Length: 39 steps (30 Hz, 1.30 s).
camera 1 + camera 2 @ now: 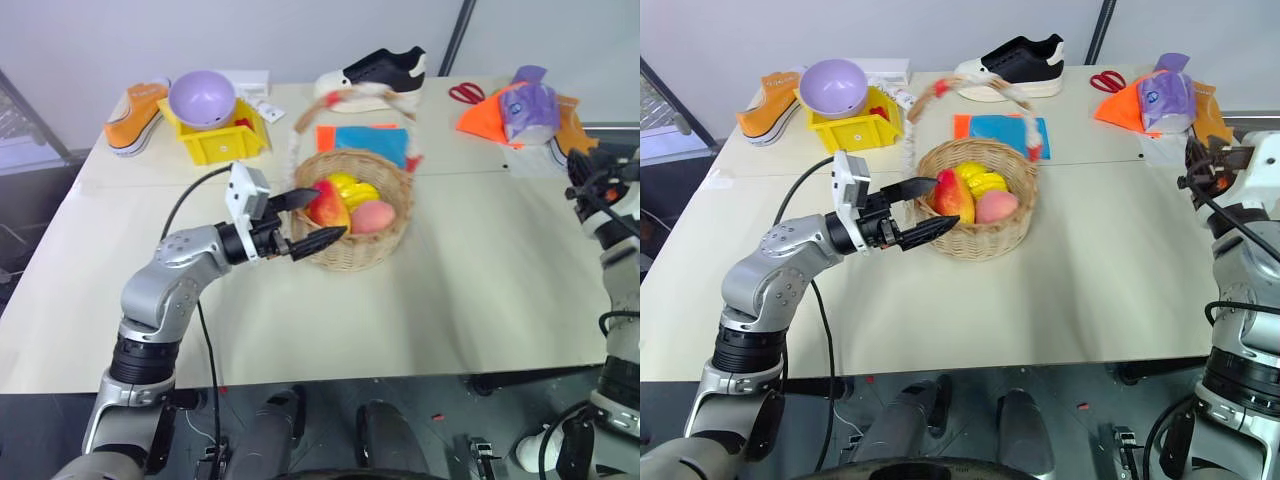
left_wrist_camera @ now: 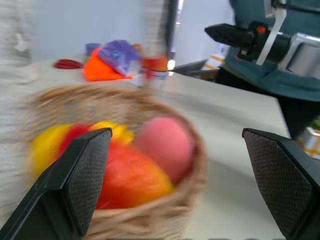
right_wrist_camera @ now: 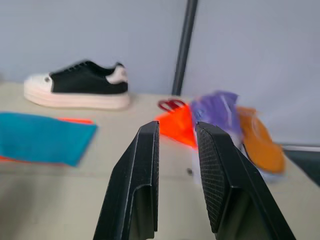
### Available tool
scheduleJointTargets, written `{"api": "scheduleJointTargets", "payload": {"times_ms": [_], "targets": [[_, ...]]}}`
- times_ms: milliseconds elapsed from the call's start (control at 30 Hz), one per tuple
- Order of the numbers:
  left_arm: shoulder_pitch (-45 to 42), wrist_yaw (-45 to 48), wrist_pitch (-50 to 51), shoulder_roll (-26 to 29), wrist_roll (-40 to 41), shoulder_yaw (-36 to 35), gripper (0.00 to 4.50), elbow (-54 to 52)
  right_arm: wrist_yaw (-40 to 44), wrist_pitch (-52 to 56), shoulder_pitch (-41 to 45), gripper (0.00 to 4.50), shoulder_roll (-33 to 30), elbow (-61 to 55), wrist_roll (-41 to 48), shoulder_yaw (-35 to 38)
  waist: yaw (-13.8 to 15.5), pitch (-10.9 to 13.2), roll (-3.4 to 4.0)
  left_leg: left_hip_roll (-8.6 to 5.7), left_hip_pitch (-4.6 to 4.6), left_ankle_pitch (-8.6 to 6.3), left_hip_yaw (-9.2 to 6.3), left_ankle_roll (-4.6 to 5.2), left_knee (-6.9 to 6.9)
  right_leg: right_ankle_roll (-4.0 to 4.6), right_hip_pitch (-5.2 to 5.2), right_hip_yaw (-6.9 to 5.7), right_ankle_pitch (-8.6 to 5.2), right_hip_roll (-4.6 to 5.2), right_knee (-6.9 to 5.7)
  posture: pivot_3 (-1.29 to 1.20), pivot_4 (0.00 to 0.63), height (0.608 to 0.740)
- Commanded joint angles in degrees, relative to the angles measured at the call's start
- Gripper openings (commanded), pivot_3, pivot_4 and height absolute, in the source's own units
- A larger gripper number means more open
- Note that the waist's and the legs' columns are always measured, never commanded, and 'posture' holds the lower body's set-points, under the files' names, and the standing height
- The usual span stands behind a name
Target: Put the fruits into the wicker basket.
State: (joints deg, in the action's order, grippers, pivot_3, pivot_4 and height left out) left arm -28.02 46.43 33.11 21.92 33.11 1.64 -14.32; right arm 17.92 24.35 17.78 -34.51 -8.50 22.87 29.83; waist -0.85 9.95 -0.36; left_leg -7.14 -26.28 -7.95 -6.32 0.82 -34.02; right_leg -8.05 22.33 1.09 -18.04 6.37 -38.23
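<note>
The mango (image 1: 328, 204) lies in the wicker basket (image 1: 358, 250), standing up a bit on its long side, red end up and to the far side. The peach (image 1: 373, 216) sits right beside it on the right. Lumpy yellow fruits (image 1: 350, 188) lie behind them. The basket stands in the middle of the surface (image 1: 480, 290). The left tool (image 1: 312, 218) reaches in level from the left, spread wide and holding nothing, one finger over the rim. The right tool (image 3: 176, 175) hangs at the far right, almost pinched together, holding nothing.

Left gripper (image 1: 925, 207) jaws spread wide; right gripper (image 3: 177, 140) jaws nearly closed, empty.
</note>
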Motion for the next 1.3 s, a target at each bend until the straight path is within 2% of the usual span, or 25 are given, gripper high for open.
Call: {"api": "scheduleJointTargets", "payload": {"times_ms": [33,100,200,233,300,400,600,700,900,933,1067,1300], "targets": [[-1.24,0.04,-1.36,-0.42,0.26,0.03,4.50,-0.83,2.69,-0.34,-0.60,1.19,0.69,-3.54,2.59,-1.48,-0.29,-0.02,0.04,0.00,0.00,0.00,0.00,0.00,0.00,0.00,0.00,0.00,0.00,-0.01,-0.01,0.00,0.150,0.740],[-1.15,-0.29,-1.13,-0.41,0.78,-0.56,4.50,-0.96,6.14,2.02,-1.47,1.72,1.61,-8.27,6.07,-5.31,-0.28,-0.03,0.06,0.01,0.02,0.00,-0.01,0.01,0.00,0.00,-0.01,0.00,0.00,-0.02,-0.01,0.00,0.150,0.740],[-0.64,-0.11,-1.10,0.27,0.86,-0.93,4.50,-1.08,7.36,3.96,-1.17,3.03,1.82,-11.93,5.78,-10.79,-0.22,-0.03,0.08,0.02,0.02,0.00,-0.01,0.01,0.00,0.00,0.01,0.03,0.00,-0.02,-0.01,0.00,0.150,0.740],[-0.60,-0.02,-1.16,0.39,0.82,-0.94,4.50,-1.07,7.14,4.34,-0.90,3.59,1.81,-12.17,5.64,-11.48,-0.02,-0.03,0.08,0.02,0.02,0.00,-0.02,0.01,-0.01,0.00,0.00,0.03,0.00,-0.02,-0.01,0.00,0.150,0.740],[-0.20,0.45,-1.05,1.11,1.12,-1.47,4.50,-1.22,4.91,5.13,4.27,4.48,3.83,-10.26,2.99,-16.99,0.03,-0.03,0.07,0.00,0.02,0.00,-0.03,0.00,-0.03,0.00,-0.03,0.01,0.00,-0.01,0.03,0.00,0.150,0.740],[0.09,0.75,-1.08,1.70,1.19,-1.47,4.50,-1.62,1.97,4.83,11.91,4.48,7.70,-4.53,-0.75,-22.23,-0.09,-0.03,0.08,-0.01,0.02,0.00,-0.02,0.00,-0.09,0.04,0.01,0.02,0.02,-0.01,0.02,0.00,0.150,0.740],[0.71,-0.16,-0.98,1.40,1.31,-1.61,4.50,-3.22,1.40,2.38,19.65,4.48,12.22,5.89,-4.48,-25.48,0.48,-0.02,0.06,-0.04,0.03,0.01,-0.12,-0.02,-0.01,0.04,0.14,-0.04,0.03,-0.05,0.09,0.00,0.150,0.740],[1.35,-0.67,-1.17,1.68,1.02,-1.72,4.50,-3.93,1.80,1.38,20.96,3.61,12.98,8.37,-4.93,-25.07,0.19,-0.02,0.07,-0.06,0.02,0.01,-0.09,-0.03,-0.01,0.03,0.05,-0.01,0.03,-0.04,0.08,0.00,0.150,0.740],[1.64,-1.25,-1.54,1.81,0.69,-1.92,4.50,-4.08,1.62,0.96,20.79,0.47,12.68,8.46,-4.67,-23.12,0.08,-0.02,0.07,-0.01,0.02,0.02,-0.10,-0.05,0.02,0.04,0.05,-0.01,0.03,-0.14,0.02,0.00,0.150,0.740],[1.59,-1.25,-1.68,1.77,0.60,-1.83,4.50,-3.96,1.71,0.94,20.52,0.09,12.61,7.81,-4.55,-22.77,0.08,-0.02,0.08,-0.01,0.02,0.02,-0.10,-0.05,0.01,0.04,0.06,-0.01,0.03,-0.21,0.02,0.00,0.150,0.740],[1.10,-1.00,-2.30,1.55,0.41,-1.30,4.50,-3.36,1.12,1.32,19.17,0.08,11.62,4.12,-4.02,-20.31,0.11,-0.01,0.09,0.01,0.02,0.02,-0.08,-0.05,0.02,0.04,0.06,0.01,0.03,-0.24,0.02,0.00,0.150,0.740],[0.30,-0.38,-3.38,1.08,-0.09,-0.61,4.50,-1.93,-5.37,1.99,13.46,0.08,2.03,0.54,-6.26,-6.18,1.44,0.00,0.10,-0.04,0.00,0.02,-0.06,-0.05,0.01,0.04,0.09,0.03,0.03,-0.18,0.09,0.00,0.150,0.740]]}}
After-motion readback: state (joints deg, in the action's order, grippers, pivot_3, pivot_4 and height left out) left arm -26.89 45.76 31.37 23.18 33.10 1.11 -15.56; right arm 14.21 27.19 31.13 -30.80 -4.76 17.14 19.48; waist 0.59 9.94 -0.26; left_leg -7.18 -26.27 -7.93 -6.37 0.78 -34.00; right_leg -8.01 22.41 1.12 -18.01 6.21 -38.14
